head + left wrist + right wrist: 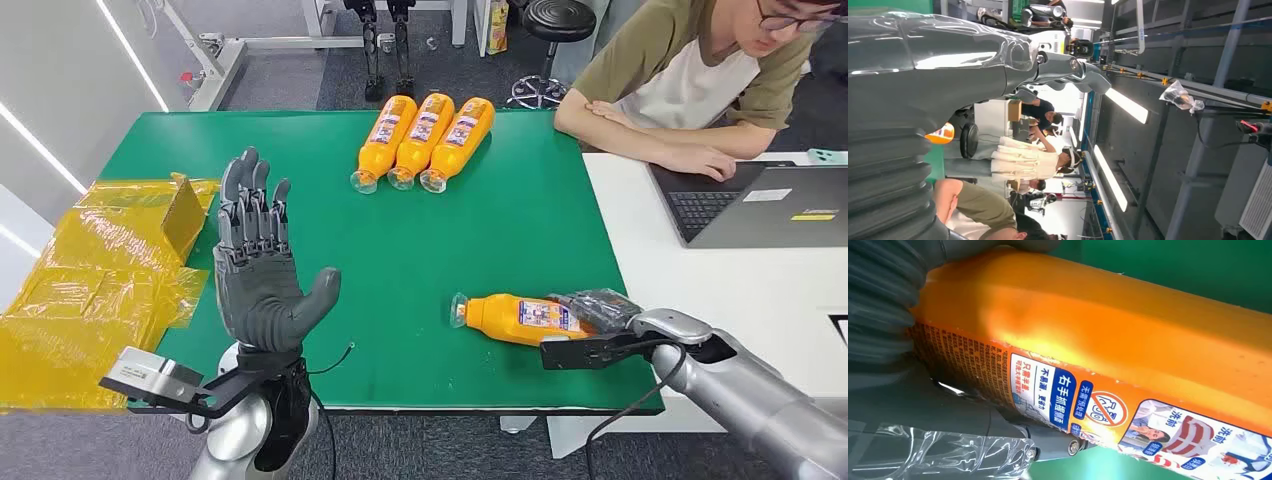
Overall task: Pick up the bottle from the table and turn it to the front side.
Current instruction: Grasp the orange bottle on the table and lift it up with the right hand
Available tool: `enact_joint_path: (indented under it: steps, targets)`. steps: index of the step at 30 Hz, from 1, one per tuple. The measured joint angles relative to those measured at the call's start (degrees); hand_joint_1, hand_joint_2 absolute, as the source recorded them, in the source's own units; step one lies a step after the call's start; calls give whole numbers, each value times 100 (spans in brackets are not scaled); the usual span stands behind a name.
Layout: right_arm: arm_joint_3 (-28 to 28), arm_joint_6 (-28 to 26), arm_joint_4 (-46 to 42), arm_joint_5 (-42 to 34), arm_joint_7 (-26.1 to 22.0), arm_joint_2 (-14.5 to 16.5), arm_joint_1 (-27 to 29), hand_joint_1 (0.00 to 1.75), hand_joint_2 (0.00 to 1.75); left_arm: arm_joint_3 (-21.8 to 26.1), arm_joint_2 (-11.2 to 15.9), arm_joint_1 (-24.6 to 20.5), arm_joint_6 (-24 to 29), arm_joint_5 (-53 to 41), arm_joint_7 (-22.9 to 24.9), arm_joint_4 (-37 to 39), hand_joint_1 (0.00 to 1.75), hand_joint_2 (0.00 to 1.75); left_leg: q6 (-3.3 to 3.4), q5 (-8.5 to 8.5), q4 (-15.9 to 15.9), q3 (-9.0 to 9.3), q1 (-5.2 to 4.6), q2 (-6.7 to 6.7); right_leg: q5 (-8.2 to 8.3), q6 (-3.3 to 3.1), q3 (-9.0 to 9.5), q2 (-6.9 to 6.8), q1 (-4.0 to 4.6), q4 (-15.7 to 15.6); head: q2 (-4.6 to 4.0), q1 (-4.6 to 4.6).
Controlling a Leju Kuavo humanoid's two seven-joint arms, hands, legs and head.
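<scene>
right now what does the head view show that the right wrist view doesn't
Head view alone: the left hand raised open over the green table, three orange bottles side by side at the far edge, yellow plastic bags, and a person at a laptop. Right wrist view alone: the label's fine print. Both: the orange bottle held by the right hand.

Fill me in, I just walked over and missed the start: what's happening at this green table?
The humanoid's right hand is closed around the base end of an orange bottle lying on its side near the front of the green table, cap pointing toward the robot's left. Its left hand is raised over the table, open and holding nothing. Three more orange bottles lie side by side at the far edge. A person sits at a laptop on the adjoining white desk.
</scene>
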Motion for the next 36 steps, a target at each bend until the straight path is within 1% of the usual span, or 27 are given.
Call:
enact_joint_path:
  steps: [2,5,7,10,13,18,20,24,27,31,36]
  targets:
    - [-100,-113,-8,100,9,35,75,175,175,0,0,11,2,-11,0,-11,0,175,0,0,0,-1,0,0,2,1,0,-1,0,0,0,1]
    - [-441,-559,-82,404,37,170,359,175,175,0,1,60,11,-62,-1,-41,0,175,2,2,1,-4,0,-2,4,2,-1,-3,-1,1,0,0]
    - [-717,-939,-178,576,33,301,587,175,175,0,5,105,34,-102,-9,-56,0,175,1,3,0,-7,0,-5,4,2,-3,-5,0,2,0,0]
    - [-1179,-1693,-342,769,-106,580,886,175,175,0,21,156,61,-139,-30,-66,0,175,-1,3,-2,-10,0,-4,3,1,-11,-4,0,5,0,0]
    - [-1679,-2693,-479,714,-303,1008,1089,174,175,0,29,156,73,-164,-16,-58,0,175,-2,3,-4,-12,4,-3,0,-2,-17,-2,4,5,0,-1]
    - [-2572,-4706,-841,-21,-797,1901,1539,173,175,1,-39,114,193,-85,2,64,0,175,-6,4,-8,-13,7,-7,-6,-7,-21,-4,7,7,0,-1]
    - [-2842,-5103,-1105,-248,-1039,2226,1792,173,175,1,-60,97,246,-41,-16,130,0,175,-7,3,-10,-13,7,-5,-7,-8,-22,-1,8,7,0,-1]
    - [-3169,-5176,-1737,-365,-1312,2803,2369,173,175,0,-66,62,291,-21,-60,249,0,175,-9,2,-12,-14,7,-2,-11,-9,-26,1,7,6,0,-1]
    - [-3194,-5176,-2167,-372,-1367,3080,2723,173,175,-8,-66,2,320,-34,-106,340,0,175,-12,-1,-12,-17,6,-1,-12,-10,-29,1,7,6,0,-1]
    - [-3038,-5112,-2547,-264,-1335,3267,2975,173,175,-79,-66,-120,322,-38,-125,464,0,175,-12,-1,-12,-18,6,0,-12,-10,-30,1,6,6,0,-1]
    - [-2724,-4667,-2721,-14,-1089,3340,3035,170,175,-185,-113,-297,217,-16,-125,592,0,175,-12,0,-11,-18,5,1,-12,-10,-29,2,5,6,0,-1]
